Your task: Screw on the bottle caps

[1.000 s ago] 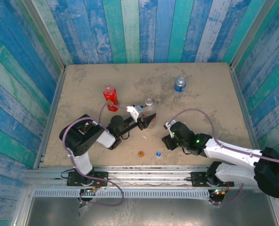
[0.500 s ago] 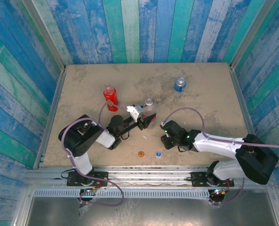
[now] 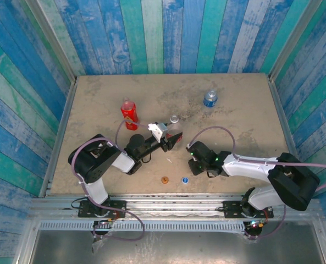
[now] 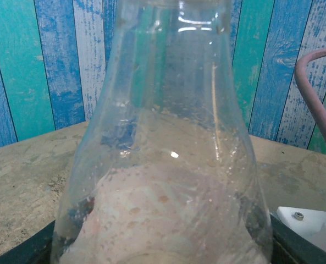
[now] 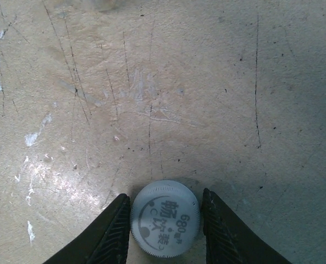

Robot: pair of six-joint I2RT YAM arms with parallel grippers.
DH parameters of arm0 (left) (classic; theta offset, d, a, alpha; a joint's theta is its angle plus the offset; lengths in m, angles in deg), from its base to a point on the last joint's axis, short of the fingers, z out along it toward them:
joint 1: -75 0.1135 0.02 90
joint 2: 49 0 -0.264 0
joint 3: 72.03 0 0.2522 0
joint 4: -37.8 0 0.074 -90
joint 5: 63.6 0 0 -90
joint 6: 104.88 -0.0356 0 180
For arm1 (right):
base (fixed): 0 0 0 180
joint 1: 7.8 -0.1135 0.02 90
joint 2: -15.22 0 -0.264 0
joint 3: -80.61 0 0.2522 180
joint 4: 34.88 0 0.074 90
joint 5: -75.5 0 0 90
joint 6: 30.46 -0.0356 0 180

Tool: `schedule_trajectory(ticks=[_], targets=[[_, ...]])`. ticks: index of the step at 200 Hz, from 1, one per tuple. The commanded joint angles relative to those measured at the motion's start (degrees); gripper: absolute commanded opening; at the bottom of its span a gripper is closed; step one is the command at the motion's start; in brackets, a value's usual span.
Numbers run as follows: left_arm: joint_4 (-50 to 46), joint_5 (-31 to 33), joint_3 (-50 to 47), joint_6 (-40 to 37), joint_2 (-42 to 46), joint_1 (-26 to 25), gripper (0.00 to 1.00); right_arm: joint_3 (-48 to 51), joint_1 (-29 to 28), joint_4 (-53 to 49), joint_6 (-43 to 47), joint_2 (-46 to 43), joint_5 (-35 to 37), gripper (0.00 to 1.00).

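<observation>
A clear bottle with a red label [image 3: 174, 131] [image 4: 163, 137] stands upright near the table's middle, and my left gripper [image 3: 172, 139] [image 4: 163, 254] holds its upper body. Its mouth is bare. A white cap [image 5: 164, 219] lies flat on the table between the fingers of my right gripper [image 3: 192, 164] [image 5: 165, 199]. The left finger touches it, and a thin gap shows at the right finger. The orange cap [image 3: 164, 180] and the blue cap [image 3: 184, 179] lie near the front edge. The red bottle [image 3: 128, 114] and the blue-label bottle [image 3: 210, 98] stand further back.
A small white scrap [image 3: 170, 160] lies between the two grippers. Painted plank walls [image 3: 163, 33] close the table on three sides. My right arm's cable [image 3: 228, 135] loops over the table to the right of the grippers.
My right gripper has come down a little and its fingers have drawn in round the white cap. My left gripper and its bottle have stayed put.
</observation>
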Motion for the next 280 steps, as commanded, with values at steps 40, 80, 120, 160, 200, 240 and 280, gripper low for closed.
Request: schedule_trajectory(ticks=[40, 80, 120, 160, 200, 240, 280], targets=[[-3.55, -0.52, -0.03, 0.59, 2.56, 0.06, 0.65, -1.30, -0.33, -1.52, 0.40, -1.82, 1.08, 0.28], [-3.99, -0.90, -0.14, -0.01, 2.74, 0.06, 0.66, -4.42, -0.33, -7.91, 1.33, -7.71, 1.59, 0.28], [-4.21, -1.12, 0.02, -0.12, 2.66, 0.05, 0.66, -11.03, -0.25, -15.51, 3.20, -12.26, 2.21, 0.27], [-4.62, -0.87, -0.18, -0.63, 3.11, 0.07, 0.66, -19.11, -0.25, -22.59, 5.69, -12.73, 2.87, 0.27], [-4.54, -0.77, -0.23, -0.99, 2.73, 0.06, 0.66, -25.51, -0.23, -24.99, 8.66, -12.67, 3.60, 0.27], [-4.25, -1.17, -0.24, -2.65, 2.12, 0.11, 0.66, -32.38, -0.25, -25.37, 12.03, -11.21, 2.60, 0.28], [-4.20, -1.47, -0.36, -2.78, 2.06, 0.06, 0.66, -40.27, -0.25, -25.90, 16.66, -7.76, 0.54, 0.28]])
